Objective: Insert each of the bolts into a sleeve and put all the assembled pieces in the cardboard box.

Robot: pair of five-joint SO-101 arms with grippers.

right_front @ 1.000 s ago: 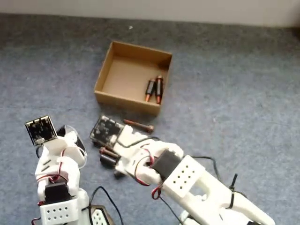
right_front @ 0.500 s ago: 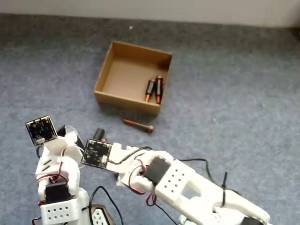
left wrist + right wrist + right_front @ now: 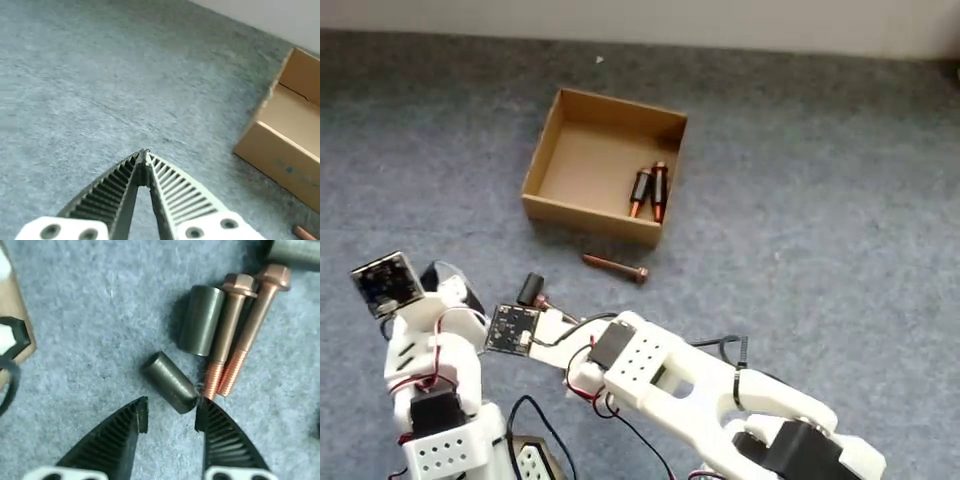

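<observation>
The cardboard box (image 3: 605,165) stands at the back with two assembled pieces (image 3: 650,192) inside. One bolt (image 3: 615,266) lies on the carpet in front of it. My right gripper (image 3: 171,415) is open just above a small dark sleeve (image 3: 170,382), whose end lies near the tip of one finger. Beyond it lie a second sleeve (image 3: 201,320) and two copper bolts (image 3: 227,335) side by side. Another sleeve (image 3: 530,288) lies near the right arm's wrist (image 3: 512,328). My left gripper (image 3: 142,156) is shut on nothing above bare carpet, with the box (image 3: 290,130) off to one side.
Grey carpet covers the floor. The left arm (image 3: 420,350) stands close beside the right arm's wrist at the near left. A further dark sleeve (image 3: 295,250) lies at the edge of the right wrist view. A brown edge with a black cable (image 3: 10,335) is near the right gripper.
The right arm has come down and slightly toward the near edge, away from the box, uncovering the sleeve by its wrist. The left arm has shifted slightly left.
</observation>
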